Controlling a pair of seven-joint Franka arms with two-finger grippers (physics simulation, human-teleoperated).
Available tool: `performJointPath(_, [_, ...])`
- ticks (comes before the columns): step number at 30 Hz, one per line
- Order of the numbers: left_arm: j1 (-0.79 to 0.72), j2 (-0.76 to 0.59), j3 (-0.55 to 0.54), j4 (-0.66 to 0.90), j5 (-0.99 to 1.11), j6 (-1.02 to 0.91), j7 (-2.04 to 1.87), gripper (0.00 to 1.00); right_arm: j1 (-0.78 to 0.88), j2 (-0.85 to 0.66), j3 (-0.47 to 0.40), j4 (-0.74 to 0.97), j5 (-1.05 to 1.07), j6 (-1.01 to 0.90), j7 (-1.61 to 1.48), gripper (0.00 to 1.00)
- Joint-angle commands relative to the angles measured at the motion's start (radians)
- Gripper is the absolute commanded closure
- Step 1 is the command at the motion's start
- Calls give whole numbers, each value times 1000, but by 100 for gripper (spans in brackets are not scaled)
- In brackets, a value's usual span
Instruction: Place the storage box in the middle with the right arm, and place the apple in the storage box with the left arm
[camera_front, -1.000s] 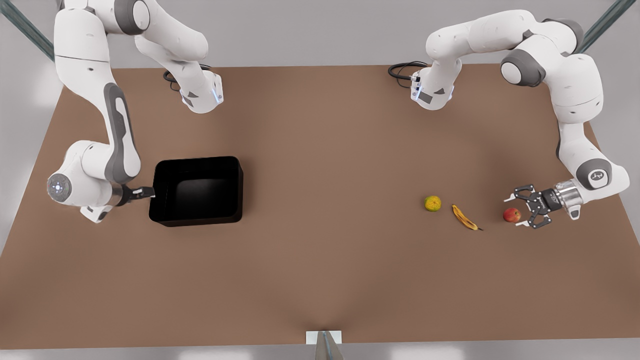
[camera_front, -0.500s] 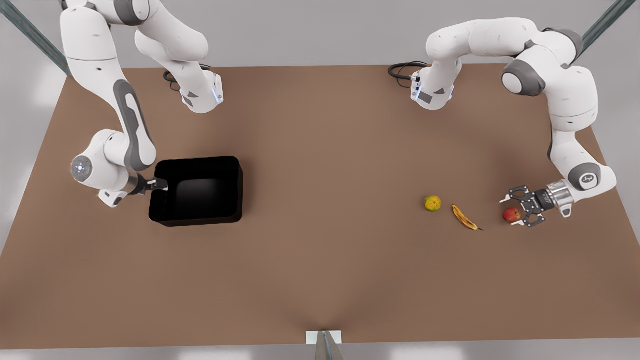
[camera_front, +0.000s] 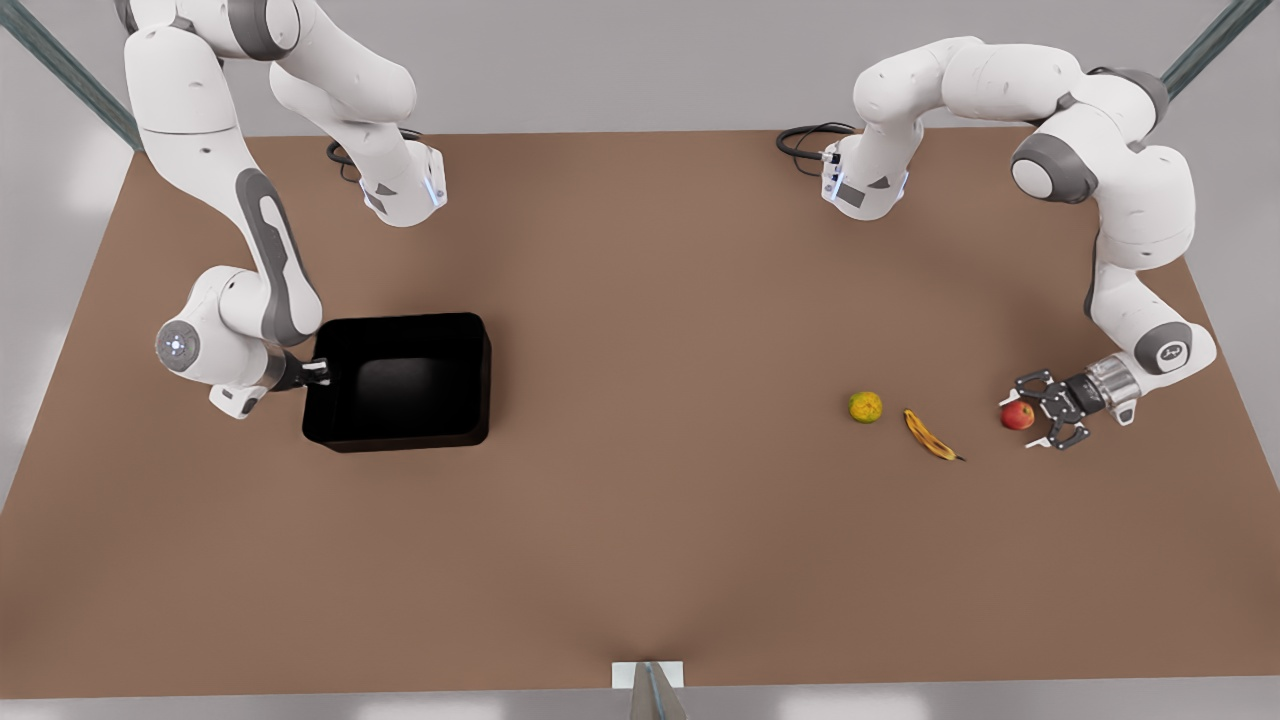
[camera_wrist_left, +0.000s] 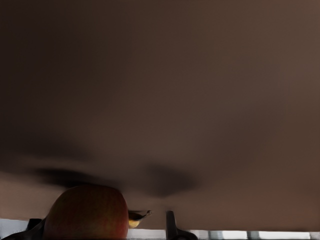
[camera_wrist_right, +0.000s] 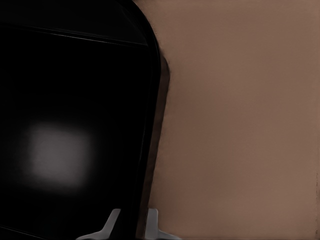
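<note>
While the front view has the storage box (camera_front: 405, 381) on the table (camera_front: 640, 560) at its left, the right gripper (camera_front: 318, 372) pinches the box's left wall, fingers nearly closed on it. At the view's right the apple (camera_front: 1017, 415) sits betw. the spread fingers of the left gripper (camera_front: 1031, 416); banana (camera_front: 929, 435) & yellow-green fruit (camera_front: 866, 407) lie beside.

L wrist view: apple (camera_wrist_left: 87, 212) betw. fingers, contact unclear.

R wrist view: fingertips (camera_wrist_right: 111, 222) straddle box wall (camera_wrist_right: 150, 125).
</note>
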Motion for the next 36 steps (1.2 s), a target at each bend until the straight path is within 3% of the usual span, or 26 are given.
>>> performJointPath(1, [1, 1, 0, 0, -23, 0, 2, 2, 0, 0, 0, 1, 0, 0, 0, 79])
performJointPath(2, [1, 1, 0, -2, -23, 0, 2, 17, 0, 0, 0, 1, -2, -1, -11, 79])
performJointPath(3, [0, 1, 0, -2, -23, 0, 0, 25, -1, 0, 0, 1, -2, -3, -16, 79])
performJointPath(11, [1, 4, -5, -23, -51, -12, 11, 28, -1, -14, 31, 21, 198, -15, -201, 79])
performJointPath(16, [0, 7, -6, -21, -51, -6, 11, 47, 0, -8, 225, 103, 299, -60, -3, 79])
performJointPath(20, [0, 5, -12, -17, -51, -9, 0, 50, 0, 12, 436, 168, 345, -17, 274, 79])
performJointPath(23, [0, -32, -28, 63, -13, -20, -41, 49, 210, 104, 456, 321, 305, -11, 526, 79])
performJointPath(25, [0, -73, -84, 156, 99, -18, -97, 49, 290, 187, 457, 424, 133, -12, 716, 79])
performJointPath(30, [-20, -278, -411, 209, 664, 126, -98, 49, 382, 267, 456, 510, 124, -11, 765, 79])
performJointPath(33, [-133, -392, -546, 203, 970, 140, -94, 49, 398, 304, 457, 525, 123, 58, 784, 79])
performJointPath(34, [-150, -414, -597, 199, 1032, 135, -94, 49, 396, 304, 456, 524, 121, 57, 785, 9])
performJointPath(35, [-160, -420, -637, 199, 1089, 127, -97, 49, 395, 304, 456, 525, 118, 55, 785, 0])
performJointPath(36, [-169, -420, -673, 199, 1135, 132, -100, 49, 395, 304, 457, 527, 118, 57, 785, 0])
